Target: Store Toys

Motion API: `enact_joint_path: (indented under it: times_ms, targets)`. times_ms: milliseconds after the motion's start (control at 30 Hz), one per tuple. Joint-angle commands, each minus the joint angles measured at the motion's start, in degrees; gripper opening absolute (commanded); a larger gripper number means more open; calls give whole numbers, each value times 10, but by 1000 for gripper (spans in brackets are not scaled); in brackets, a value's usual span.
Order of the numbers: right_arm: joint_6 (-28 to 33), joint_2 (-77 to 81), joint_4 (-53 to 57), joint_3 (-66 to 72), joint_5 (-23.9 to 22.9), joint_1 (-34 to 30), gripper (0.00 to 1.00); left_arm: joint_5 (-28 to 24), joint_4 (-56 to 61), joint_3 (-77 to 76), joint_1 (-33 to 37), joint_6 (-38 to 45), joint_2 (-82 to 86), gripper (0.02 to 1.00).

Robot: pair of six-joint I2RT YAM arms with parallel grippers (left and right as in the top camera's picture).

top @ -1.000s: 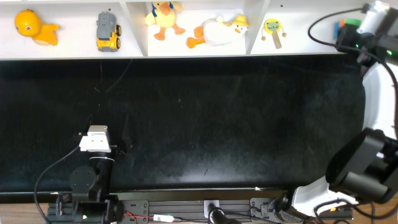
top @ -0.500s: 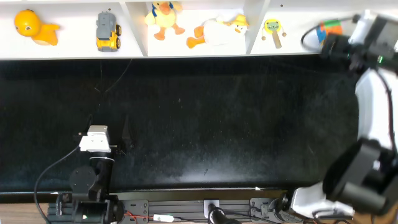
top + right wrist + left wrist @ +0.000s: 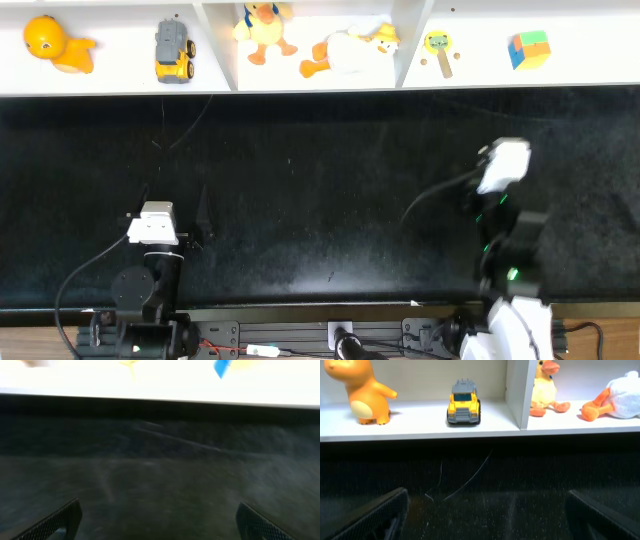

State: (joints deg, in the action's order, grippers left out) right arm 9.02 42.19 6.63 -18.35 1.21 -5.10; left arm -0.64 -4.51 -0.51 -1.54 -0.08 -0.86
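On the shelf [image 3: 120, 80] from above, cube [image 3: 530, 49] far right, left claw [image 3: 487, 517] and right claw [image 3: 160, 522] spread apart.

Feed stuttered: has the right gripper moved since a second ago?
Yes. The right gripper has drawn back from the shelf compartment holding the cube, down the top view, over the black mat.

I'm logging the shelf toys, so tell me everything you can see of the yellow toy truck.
The yellow toy truck looks like hard plastic: yellow body, grey top and bumper, dark wheels. It stands upright on the white shelf, facing outward, in the same compartment as the orange figure but apart from it.
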Motion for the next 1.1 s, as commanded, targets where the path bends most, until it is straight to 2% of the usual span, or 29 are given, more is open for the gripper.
enact_joint_path:
  times_ms: [33, 233, 367, 467, 1100]
  targets:
    - [-4, -160, -29, 79, -8, 40, 996, -6, -2, 1, -3, -6, 7, 998]
    - [-13, -337, -64, 180, -6, 39, 998, -6, -2, 1, -3, -6, 7, 998]
    - [-64, -423, -28, 181, 13, 39, 996, -5, -2, 1, -3, -6, 7, 998]
    - [-65, -421, -29, 181, 28, 41, 996, -5, -2, 1, -3, -6, 7, 998]
    - [-61, -419, -26, 181, 25, 51, 996, -5, -2, 1, -3, -6, 7, 998]
